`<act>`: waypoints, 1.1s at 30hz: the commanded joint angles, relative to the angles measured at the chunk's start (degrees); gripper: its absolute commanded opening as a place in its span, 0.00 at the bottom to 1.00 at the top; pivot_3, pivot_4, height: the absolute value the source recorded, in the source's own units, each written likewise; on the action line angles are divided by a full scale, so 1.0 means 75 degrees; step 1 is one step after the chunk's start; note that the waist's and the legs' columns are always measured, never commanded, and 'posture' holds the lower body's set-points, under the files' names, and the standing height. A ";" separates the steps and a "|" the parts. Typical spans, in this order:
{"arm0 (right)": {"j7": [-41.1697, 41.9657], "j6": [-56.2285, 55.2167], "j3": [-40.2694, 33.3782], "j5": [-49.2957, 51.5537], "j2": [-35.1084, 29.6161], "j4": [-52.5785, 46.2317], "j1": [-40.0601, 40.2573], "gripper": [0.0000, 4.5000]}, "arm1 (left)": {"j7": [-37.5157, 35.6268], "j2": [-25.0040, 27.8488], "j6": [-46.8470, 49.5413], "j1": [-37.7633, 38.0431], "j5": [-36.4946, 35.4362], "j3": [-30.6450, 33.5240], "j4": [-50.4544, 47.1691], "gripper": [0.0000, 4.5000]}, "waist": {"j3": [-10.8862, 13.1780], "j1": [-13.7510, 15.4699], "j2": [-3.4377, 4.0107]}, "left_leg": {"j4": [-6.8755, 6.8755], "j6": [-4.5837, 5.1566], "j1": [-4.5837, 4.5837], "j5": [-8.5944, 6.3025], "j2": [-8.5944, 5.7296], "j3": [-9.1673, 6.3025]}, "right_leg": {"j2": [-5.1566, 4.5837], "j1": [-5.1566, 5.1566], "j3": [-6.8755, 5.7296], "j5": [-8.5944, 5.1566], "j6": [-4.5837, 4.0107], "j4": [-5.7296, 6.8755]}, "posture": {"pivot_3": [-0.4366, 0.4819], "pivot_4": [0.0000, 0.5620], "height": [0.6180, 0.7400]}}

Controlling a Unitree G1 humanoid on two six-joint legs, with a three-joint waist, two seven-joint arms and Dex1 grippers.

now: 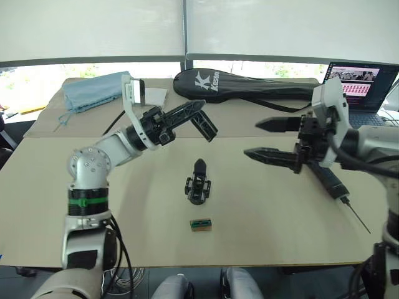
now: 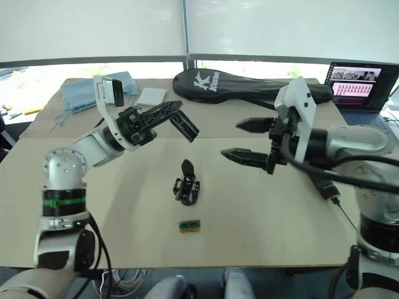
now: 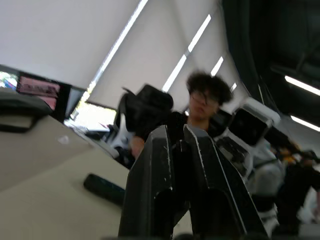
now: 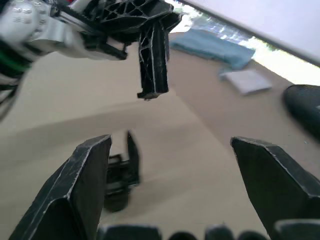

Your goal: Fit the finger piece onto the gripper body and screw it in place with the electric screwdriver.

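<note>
The finger piece was grasped by the left gripper. Left gripper (image 1: 198, 118), fingers clenched, hovered beyond the gripper body (image 1: 197, 185); right gripper (image 1: 262, 139), fingers released, hung beside it. Next: pass the finger piece to the right gripper.

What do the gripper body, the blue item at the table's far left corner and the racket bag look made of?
The gripper body: likely matte black plastic, judging by its dull, ribbed, moulded look. The blue item: soft cloth, since it lies crumpled with a loose drawstring. The racket bag: probably synthetic fabric, smooth with a faint sheen and a printed white logo.
</note>
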 commanded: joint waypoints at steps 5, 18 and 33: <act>-0.1180 0.2585 0.0409 0.1702 0.0554 0.0311 -0.0966 0.94 | -0.2304 0.0601 0.1046 -0.0817 0.0473 -0.1356 0.0080 0.00 | 0.0000 0.0010 0.0000 | -0.0007 0.0002 -0.0005 0.0000 0.0000 -0.0001 | -0.0018 -0.0003 0.0002 -0.0001 -0.0002 0.0000 | 0.48 0.27 1.00; -0.4107 0.3501 0.0458 0.4243 0.1832 0.0932 -0.1397 0.94 | -0.3172 0.0394 0.0731 -0.0829 0.1588 -0.2031 0.0019 0.00 | 0.0000 0.0084 0.0000 | -0.0009 0.0003 -0.0012 0.0000 -0.0006 -0.0003 | -0.0026 -0.0013 -0.0007 0.0001 -0.0003 0.0000 | 0.48 0.27 1.00; -0.6463 0.2312 0.1654 0.6387 0.1214 0.1210 -0.1225 0.94 | -0.3356 0.0285 0.0697 -0.0680 0.1893 -0.2058 -0.0130 0.00 | 0.0000 0.0066 0.0000 | -0.0009 0.0007 -0.0014 0.0002 -0.0006 -0.0001 | -0.0027 -0.0013 -0.0006 0.0001 -0.0003 -0.0001 | 0.48 0.27 1.00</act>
